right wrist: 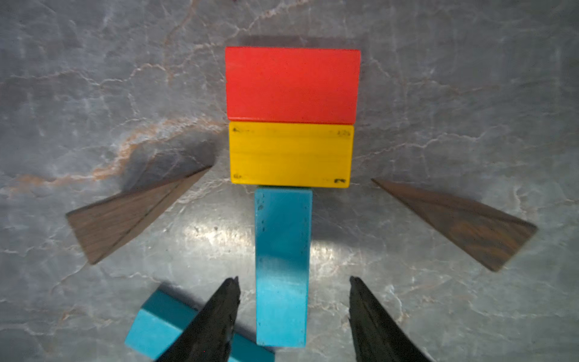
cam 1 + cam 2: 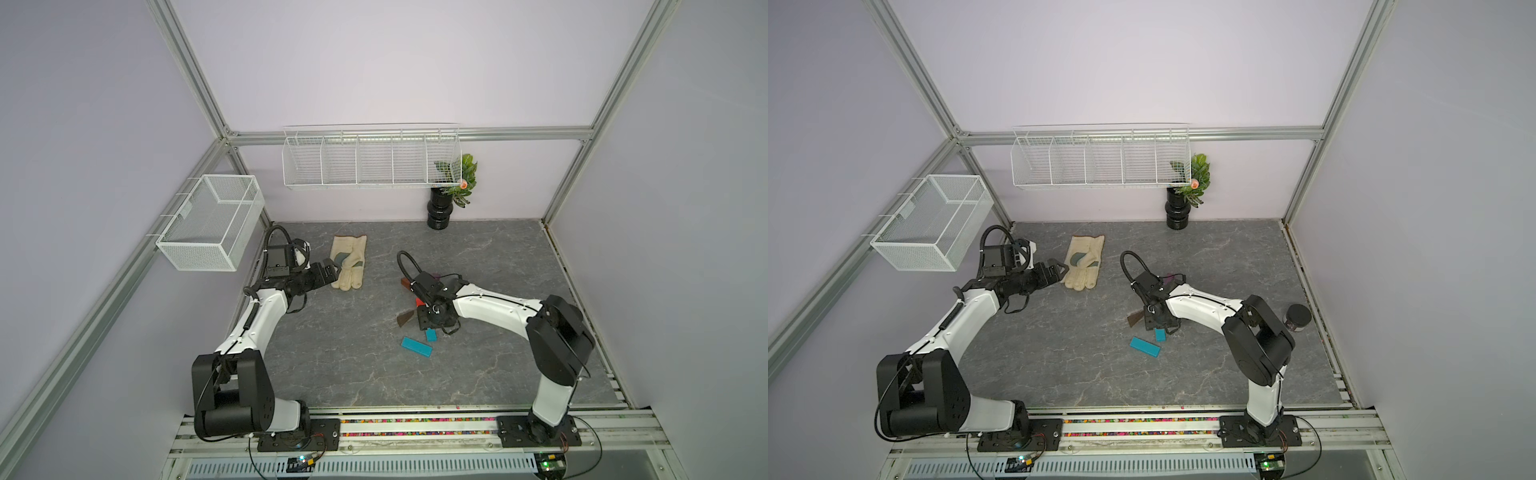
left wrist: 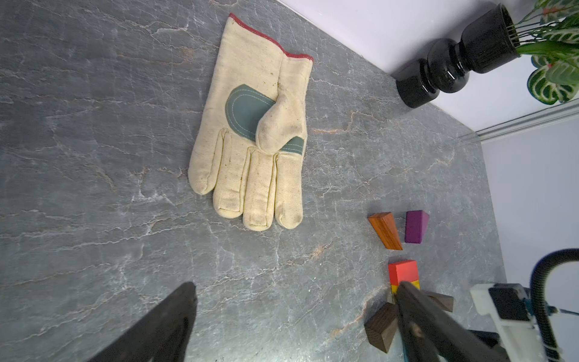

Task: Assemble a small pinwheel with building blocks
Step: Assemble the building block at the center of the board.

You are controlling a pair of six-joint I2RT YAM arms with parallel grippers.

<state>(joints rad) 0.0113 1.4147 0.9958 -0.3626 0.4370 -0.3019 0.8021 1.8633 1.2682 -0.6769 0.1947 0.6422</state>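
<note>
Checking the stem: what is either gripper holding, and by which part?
Nothing: the right gripper straddles the teal bar, gaps both sides; the left gripper is open, empty.

Left claw (image 3: 296, 285) wide apart, right claw (image 1: 294, 279) parted

Red block (image 1: 292, 84) abuts yellow block (image 1: 289, 155), teal bar (image 1: 282, 266) butting the yellow, brown wedges (image 1: 125, 216) splayed apart either side.
</note>
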